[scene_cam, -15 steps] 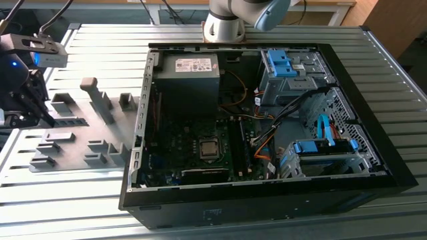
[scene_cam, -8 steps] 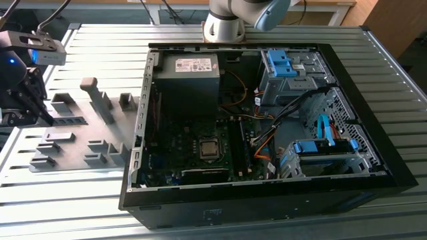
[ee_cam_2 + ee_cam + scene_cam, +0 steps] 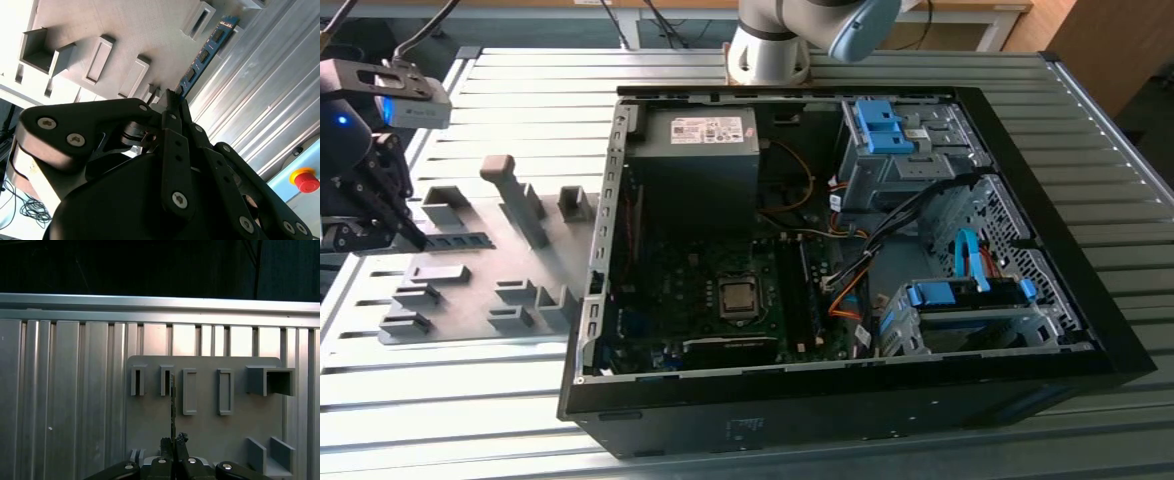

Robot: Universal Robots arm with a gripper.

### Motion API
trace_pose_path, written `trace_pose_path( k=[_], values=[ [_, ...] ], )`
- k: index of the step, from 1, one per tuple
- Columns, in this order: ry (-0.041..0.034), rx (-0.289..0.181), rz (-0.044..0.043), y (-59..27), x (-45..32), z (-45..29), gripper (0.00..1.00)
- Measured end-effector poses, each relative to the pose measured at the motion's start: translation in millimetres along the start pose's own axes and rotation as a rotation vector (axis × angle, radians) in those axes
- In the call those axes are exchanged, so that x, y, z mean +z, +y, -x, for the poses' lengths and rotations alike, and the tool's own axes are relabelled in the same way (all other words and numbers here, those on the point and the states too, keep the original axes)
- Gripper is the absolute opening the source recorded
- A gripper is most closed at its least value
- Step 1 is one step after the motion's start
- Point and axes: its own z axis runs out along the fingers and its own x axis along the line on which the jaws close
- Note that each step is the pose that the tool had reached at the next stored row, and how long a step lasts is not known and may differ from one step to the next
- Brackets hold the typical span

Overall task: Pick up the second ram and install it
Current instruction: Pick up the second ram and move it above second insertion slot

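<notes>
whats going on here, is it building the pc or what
Pretty much. One of two robot arms is working beside an open computer case. Its gripper is over the grey fixture plate on the exterior view's left, fingers closed on one end of the second ram, a thin blue-green stick. The stick is at the plate, not in the case, so it is not installed yet. Whether it has been lifted clear of the plate I cannot tell.
</notes>
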Motion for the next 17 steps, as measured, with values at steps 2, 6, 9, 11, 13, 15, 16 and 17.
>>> trace_pose_path(
  k=[2, 6, 9, 11, 13, 15, 16, 17],
  values=[
    [0.0002, 0.0, 0.0002, 0.0, -1.3, 0.0, 0.14],
    [-0.0001, 0.0, 0.0001, 0.0, -4.0, 0.1, 0.14],
    [-0.0003, 0.0, 0.0, 0.0, -6.1, 0.2, 0.14],
    [-0.0006, 0.0, -0.0001, 0.0, -7.4, 0.2, 0.14],
    [-0.0022, 0.0, -0.0002, 0.1, -8.8, 0.2, 0.14],
    [-0.0029, 0.0, 0.0, 0.1, -9.7, 0.2, 0.14],
    [-0.0034, 0.0, -0.0002, 0.1, -10.1, 0.2, 0.14],
    [-0.0037, 0.0, -0.0001, 0.1, -10.5, 0.2, 0.14]
  ],
)
